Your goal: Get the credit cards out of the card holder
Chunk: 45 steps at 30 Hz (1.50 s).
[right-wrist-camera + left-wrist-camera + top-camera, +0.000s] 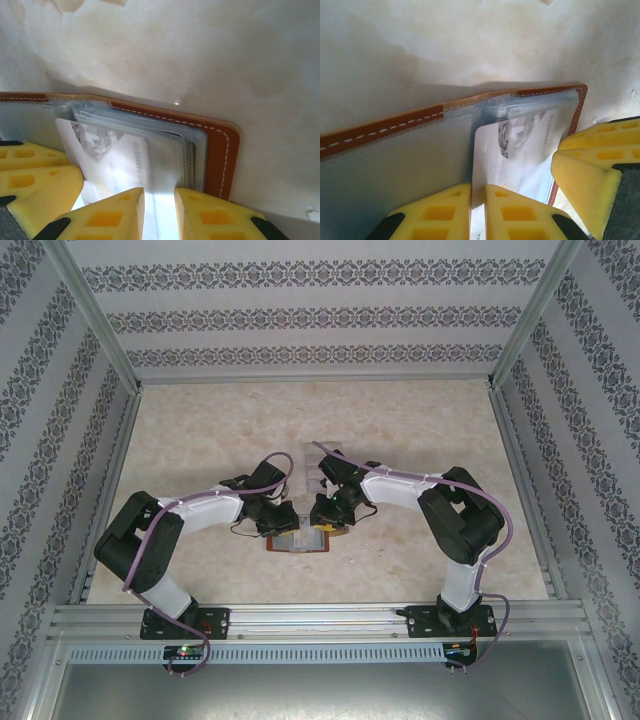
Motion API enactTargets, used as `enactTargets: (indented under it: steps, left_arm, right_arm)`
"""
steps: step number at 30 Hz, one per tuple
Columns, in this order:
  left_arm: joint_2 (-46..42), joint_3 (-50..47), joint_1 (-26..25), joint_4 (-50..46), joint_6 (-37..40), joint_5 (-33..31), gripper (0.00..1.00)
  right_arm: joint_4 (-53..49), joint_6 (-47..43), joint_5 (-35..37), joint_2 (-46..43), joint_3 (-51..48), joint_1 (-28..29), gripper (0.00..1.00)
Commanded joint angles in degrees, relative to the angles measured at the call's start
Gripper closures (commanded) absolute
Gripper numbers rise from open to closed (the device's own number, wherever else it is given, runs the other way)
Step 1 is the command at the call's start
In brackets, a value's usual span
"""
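At centre of the top view, the wallet (297, 540) lies open flat on the table (200, 440). A pale card (520, 155) sits partly tucked in its pocket. Left claw (477, 192): jaws nearly together over the card's edge. Right claw (159, 195): narrow gap over the pocket. Cannot tell whether either is gripping.

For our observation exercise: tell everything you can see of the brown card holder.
The card holder is brown leather with white stitching and grey-blue pockets, lying open on the marbled table. A pale printed card sticks partly out of one pocket. The left gripper and right gripper meet over it, their yellow tips at that card.
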Motion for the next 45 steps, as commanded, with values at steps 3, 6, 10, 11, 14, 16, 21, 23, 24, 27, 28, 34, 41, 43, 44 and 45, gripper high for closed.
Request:
enactTargets:
  steps: [3, 6, 10, 11, 14, 16, 21, 23, 24, 27, 28, 34, 41, 43, 44, 45]
  left_arm:
    - [-3.06, -0.06, 0.80, -5.47, 3.25, -3.36, 0.88]
    - [-4.19, 0.51, 0.79, -8.19, 4.13, -5.14, 0.88]
    - [-5.54, 1.53, 0.89, -12.29, 5.49, -7.80, 0.89]
    - [-5.76, 1.73, 0.97, -13.06, 5.76, -8.30, 0.89]
    - [-6.18, 2.02, 1.03, -14.78, 6.36, -9.50, 0.89]
    - [-6.39, 2.15, 1.15, -15.76, 6.57, -10.19, 0.89]
    - [-6.87, 2.39, 1.14, -16.10, 6.62, -10.59, 0.89]
    - [-6.80, 2.70, 1.21, -16.19, 6.58, -10.59, 0.89]
    - [-6.77, 2.89, 1.25, -16.23, 6.66, -10.39, 0.89]
    - [-6.77, 3.26, 1.19, -16.13, 6.63, -10.06, 0.89]
    - [-6.73, 3.42, 1.13, -16.24, 6.57, -10.07, 0.89]
    - [-6.03, 3.10, 1.15, -11.45, 5.53, -5.25, 0.88]
    - [-4.95, 3.70, 1.14, -8.10, 4.02, -0.71, 0.83]
    - [-5.08, 3.83, 1.13, -8.19, 4.15, 0.35, 0.82]
    - [-5.26, 3.84, 1.04, -8.27, 4.33, 1.05, 0.82]
    - [-5.34, 3.80, 1.05, -8.60, 4.40, 1.38, 0.82]
  right_arm:
    - [-4.08, -0.87, 2.94, 0.04, -0.10, 0.53, 0.74]
    - [-4.20, -0.91, 2.94, 0.02, -0.05, 0.53, 0.74]
    - [-4.43, -1.09, 3.14, 0.01, 0.11, 0.53, 0.74]
    - [-4.43, -1.09, 3.13, 0.00, 0.13, 0.53, 0.74]
    - [-4.48, -1.14, 3.16, -0.06, 0.13, 0.55, 0.74]
    - [-4.44, -1.10, 3.12, -0.12, 0.05, 0.57, 0.74]
    - [-4.26, -1.09, 3.21, -0.33, -0.16, 0.59, 0.74]
    - [-4.26, -1.11, 3.21, -0.31, -0.21, 0.53, 0.74]
    - [-4.26, -1.09, 3.21, -0.38, -0.22, 0.55, 0.74]
    - [-4.19, -1.03, 3.21, -0.40, -0.23, 0.58, 0.74]
    - [-4.22, -1.09, 3.16, -0.33, -0.23, 0.56, 0.74]
    - [-3.99, -1.09, 2.98, -0.06, -0.23, 0.57, 0.74]
    - [-3.99, -1.09, 3.03, -0.24, -0.21, 0.53, 0.74]
    - [-3.95, -1.08, 3.03, -0.15, -0.20, 0.48, 0.74]
    - [-3.99, -1.10, 2.96, -0.09, -0.22, 0.48, 0.74]
    - [-3.99, -1.09, 2.94, -0.06, -0.22, 0.49, 0.74]
